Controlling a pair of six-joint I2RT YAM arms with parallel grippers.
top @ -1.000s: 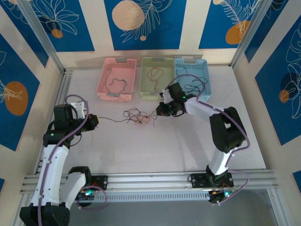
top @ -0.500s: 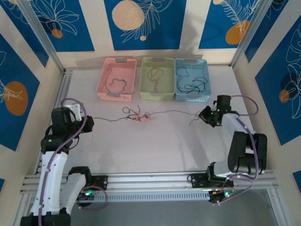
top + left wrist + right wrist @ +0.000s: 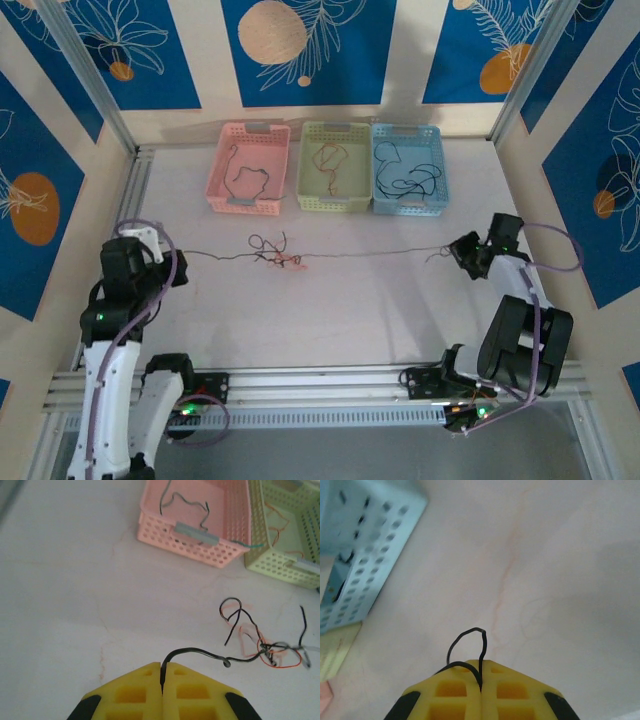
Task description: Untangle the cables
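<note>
A small clump of black and orange cables (image 3: 276, 255) lies on the white table in front of the baskets. One black cable (image 3: 370, 252) runs nearly straight out of it to both sides. My left gripper (image 3: 176, 263) is shut on its left end. My right gripper (image 3: 461, 251) is shut on its right end. In the left wrist view the yellow fingers (image 3: 137, 692) pinch the black cable (image 3: 195, 653), which leads to the clump (image 3: 265, 650). In the right wrist view the gripper (image 3: 481, 664) pinches a short black loop (image 3: 470, 642).
Three baskets stand at the back: pink (image 3: 222, 160), green (image 3: 306, 165) and blue (image 3: 437, 165), each with loose cables inside. The pink basket (image 3: 200, 547) and green basket (image 3: 280, 565) lie ahead of the left gripper. The blue basket (image 3: 375, 555) is left of the right gripper.
Both grippers have moved apart, left one slightly leftward, right one far to the right. The black cable between them has stretched out and the clump has drawn tighter.
</note>
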